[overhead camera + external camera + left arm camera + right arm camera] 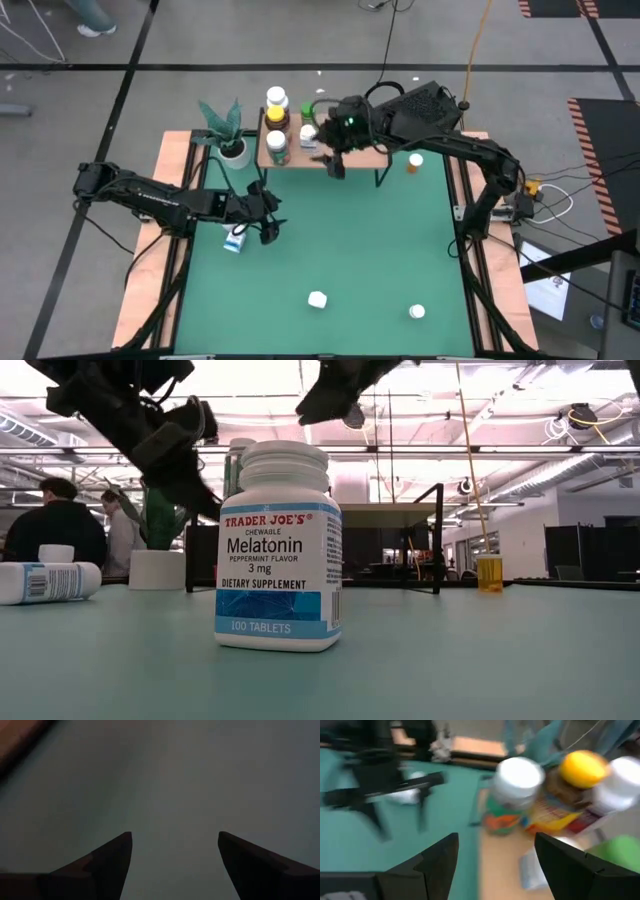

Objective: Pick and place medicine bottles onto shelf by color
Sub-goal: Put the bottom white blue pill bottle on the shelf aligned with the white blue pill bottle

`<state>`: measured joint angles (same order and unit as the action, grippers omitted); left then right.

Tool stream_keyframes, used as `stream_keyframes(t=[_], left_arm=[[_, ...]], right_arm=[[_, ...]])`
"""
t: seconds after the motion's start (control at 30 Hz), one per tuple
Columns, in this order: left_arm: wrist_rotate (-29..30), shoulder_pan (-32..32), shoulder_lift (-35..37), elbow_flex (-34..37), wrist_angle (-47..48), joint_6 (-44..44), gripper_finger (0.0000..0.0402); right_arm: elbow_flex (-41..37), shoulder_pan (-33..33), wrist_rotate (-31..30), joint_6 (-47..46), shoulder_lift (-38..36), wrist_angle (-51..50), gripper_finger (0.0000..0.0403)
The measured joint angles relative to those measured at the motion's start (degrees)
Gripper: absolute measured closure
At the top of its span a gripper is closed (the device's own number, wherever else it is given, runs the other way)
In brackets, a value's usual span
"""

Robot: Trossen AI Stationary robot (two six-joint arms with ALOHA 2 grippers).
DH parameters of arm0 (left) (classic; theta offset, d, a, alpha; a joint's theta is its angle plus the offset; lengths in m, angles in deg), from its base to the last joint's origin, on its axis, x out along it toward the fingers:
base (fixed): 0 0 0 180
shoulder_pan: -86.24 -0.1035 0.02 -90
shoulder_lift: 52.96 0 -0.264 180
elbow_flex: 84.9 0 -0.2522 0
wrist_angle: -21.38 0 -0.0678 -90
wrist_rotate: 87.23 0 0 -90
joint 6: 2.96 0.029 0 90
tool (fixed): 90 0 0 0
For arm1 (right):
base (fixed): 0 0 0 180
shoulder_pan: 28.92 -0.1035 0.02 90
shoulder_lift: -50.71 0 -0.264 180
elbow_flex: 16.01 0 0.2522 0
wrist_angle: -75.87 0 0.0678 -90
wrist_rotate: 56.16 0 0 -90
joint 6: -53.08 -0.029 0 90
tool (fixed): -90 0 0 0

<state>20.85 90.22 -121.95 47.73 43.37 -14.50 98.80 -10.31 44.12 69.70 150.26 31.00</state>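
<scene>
Green table [330, 250] shows clearly; shelf [350, 158] partly hidden beneath right gripper [335, 160].

Left arm [150, 197]: dark, almost black links joined in a chain, matte finish, knobbly joint housings.
Right arm [470, 150]: same dark build.
Right arm light: small green glow on the wrist block [351, 122].
Cables: thin black cable looping above the right arm's wrist.
Left gripper [175, 851]: two dark wedge-shaped fingers tapering to sharp points, flat inner faces.
Right gripper [496, 855]: matching pair of dark angular fingers, pointed tips, slightly glossy edges.
Low view: both arms appear as black silhouettes with blocky, layered outlines.
</scene>
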Motion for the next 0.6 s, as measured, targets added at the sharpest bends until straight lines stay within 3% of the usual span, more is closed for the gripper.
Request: stream_keyframes(t=[0.13, 0.33, 0.6], left_arm=[[0.1, 0.4, 0.0, -1.6, 12.3, -8.1, 0.0105], [0.0, 3.7, 0.0, -2.1, 24.9, -20.8, 0.0105], [-6.4, 7.1, 0.1, -3.4, 38.0, -36.1, 0.0105]], right_arm=[[-9.7, -5.4, -0.7, -3.3, -3.3, 3.4, 0.0145], [-32.7, -13.8, -8.8, -6.5, -10.3, 25.4, 0.0145], [-55.1, -17.5, -8.8, -13.4, -16.7, 49.3, 0.0145]])
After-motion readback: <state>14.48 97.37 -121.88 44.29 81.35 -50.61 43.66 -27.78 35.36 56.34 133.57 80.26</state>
